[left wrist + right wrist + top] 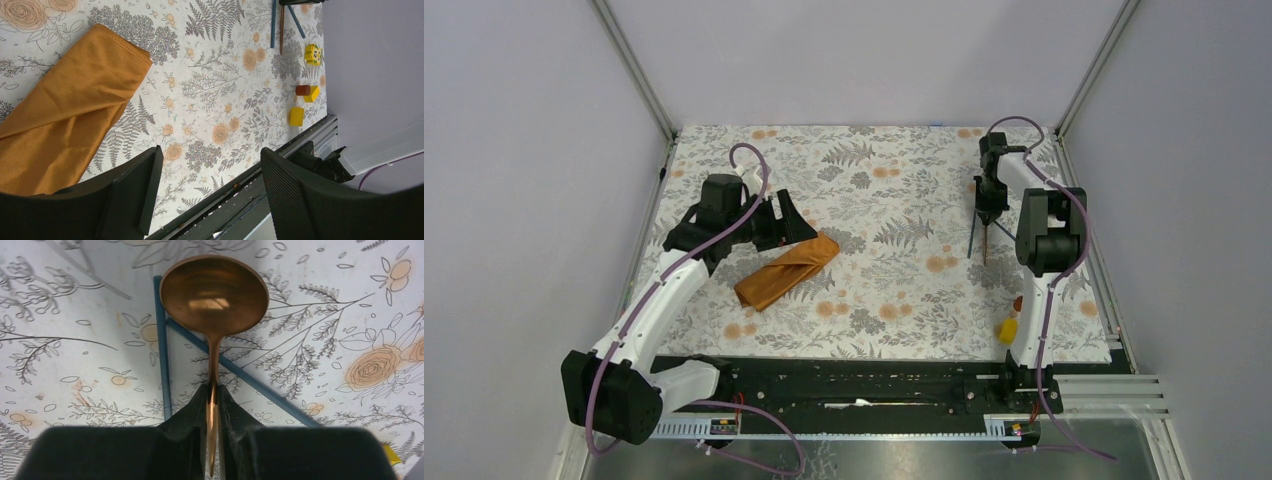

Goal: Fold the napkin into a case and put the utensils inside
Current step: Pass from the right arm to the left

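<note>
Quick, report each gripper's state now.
Left gripper: open, holding nothing, beside the folded orange-brown cloth napkin.
Right gripper: closed on the handle of the copper-coloured metal spoon.

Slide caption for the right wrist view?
Right gripper pinching copper spoon by its handle, two blue sticks beneath on floral tablecloth.

Table (pixel 894 170) w/ floral cover: folded orange napkin (pixel 786 270) lies flat, left of centre. Far right, two blue sticks (pixel 162 340) in a V, copper spoon (pixel 214 295) over them. Nr right edge: three yellow blocks (pixel 296 116) & a brown disc (pixel 302 90).
</note>
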Tool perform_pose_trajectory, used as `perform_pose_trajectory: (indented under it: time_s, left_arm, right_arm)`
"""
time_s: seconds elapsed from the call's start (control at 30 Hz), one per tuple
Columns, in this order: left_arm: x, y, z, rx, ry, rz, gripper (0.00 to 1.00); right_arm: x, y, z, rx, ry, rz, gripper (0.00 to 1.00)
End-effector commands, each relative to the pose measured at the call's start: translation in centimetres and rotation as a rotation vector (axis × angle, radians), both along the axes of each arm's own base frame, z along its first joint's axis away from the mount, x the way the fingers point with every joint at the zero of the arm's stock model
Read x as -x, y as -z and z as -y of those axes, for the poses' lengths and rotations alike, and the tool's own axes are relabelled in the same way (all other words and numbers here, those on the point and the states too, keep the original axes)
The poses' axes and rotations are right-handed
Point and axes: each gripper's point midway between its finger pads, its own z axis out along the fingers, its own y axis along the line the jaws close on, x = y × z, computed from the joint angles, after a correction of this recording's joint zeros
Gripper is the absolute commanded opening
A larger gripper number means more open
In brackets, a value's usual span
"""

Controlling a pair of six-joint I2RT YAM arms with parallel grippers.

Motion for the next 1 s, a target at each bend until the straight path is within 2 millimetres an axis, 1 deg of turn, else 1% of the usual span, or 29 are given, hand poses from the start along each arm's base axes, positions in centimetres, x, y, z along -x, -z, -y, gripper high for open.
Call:
perform_pose_trajectory:
  time_s: [0.0, 0.03, 0.1, 0.17, 0.23, 0.27, 0.3, 0.33, 0.4, 0.47, 0.5, 0.6, 0.63, 0.7, 0.77, 0.83, 0.93, 0.97]
  left_arm:
    - [-0.6, -2.4, 0.5, 0.015, 0.029, 0.067, 0.77]
    - [-0.6, -2.5, 0.5, 0.016, 0.030, 0.069, 0.77]
    - [-0.7, -2.9, 0.6, 0.019, 0.033, 0.078, 0.77]
    - [-0.9, -3.1, 0.7, 0.024, 0.036, 0.086, 0.77]
    - [-1.0, -3.3, 1.0, 0.042, 0.042, 0.094, 0.77]
    - [-1.1, -3.3, 1.2, 0.056, 0.049, 0.088, 0.77]
    - [-1.0, -3.3, 1.5, 0.075, 0.060, 0.073, 0.77]
    - [-0.9, -3.2, 2.0, 0.100, 0.075, 0.061, 0.77]
    - [-0.7, -3.0, 3.0, 0.172, 0.111, 0.025, 0.77]
    - [-0.7, -2.2, 3.7, 0.226, 0.115, -0.037, 0.77]
    - [-0.7, -1.7, 4.0, 0.252, 0.119, -0.074, 0.77]
    - [-0.4, -1.0, 4.7, 0.333, 0.138, -0.142, 0.77]
    - [-0.4, -0.5, 4.7, 0.325, 0.140, -0.154, 0.77]
    - [-0.4, 0.9, 4.1, 0.256, 0.121, -0.174, 0.79]
    - [0.1, 2.3, 3.4, 0.198, 0.118, -0.204, 0.77]
    - [0.7, 3.3, 3.1, 0.171, 0.121, -0.218, 0.72]
    - [1.4, 4.7, 3.0, 0.168, 0.126, -0.254, 0.57]
    - [1.6, 4.8, 3.2, 0.180, 0.135, -0.263, 0.54]
  right_arm:
    - [-1.7, -5.3, -0.3, 0.115, -0.089, 0.121, 0.08]
    - [-1.7, -6.8, -0.2, 0.141, -0.096, 0.140, 0.07]
    - [-1.8, -10.3, -0.9, 0.160, -0.124, 0.203, 0.06]
    - [-1.6, -13.0, -3.1, 0.139, -0.232, 0.278, 0.03]
    - [-0.9, -15.0, -6.2, 0.062, -0.359, 0.363, 0.00]
    - [-0.4, -15.5, -7.5, 0.021, -0.417, 0.395, 0.00]
    - [0.2, -15.5, -9.1, -0.038, -0.484, 0.412, 0.00]
    - [1.0, -15.5, -11.2, -0.113, -0.575, 0.424, 0.00]
    - [3.3, -15.2, -15.8, -0.230, -0.788, 0.436, 0.00]
    - [6.3, -15.2, -20.5, -0.331, -1.024, 0.451, 0.00]
    - [8.2, -15.3, -22.9, -0.378, -1.135, 0.449, 0.00]
    - [13.1, -15.0, -28.3, -0.466, -1.367, 0.422, 0.00]
    - [14.3, -14.9, -29.3, -0.489, -1.407, 0.407, 0.00]
    - [16.0, -14.2, -30.6, -0.500, -1.465, 0.373, 0.00]
    - [16.9, -13.6, -31.1, -0.496, -1.484, 0.342, 0.00]
    - [17.5, -13.3, -31.6, -0.494, -1.505, 0.323, 0.00]
    - [18.4, -13.2, -32.4, -0.499, -1.540, 0.313, 0.00]
    - [18.6, -13.1, -32.6, -0.498, -1.549, 0.308, 0.00]
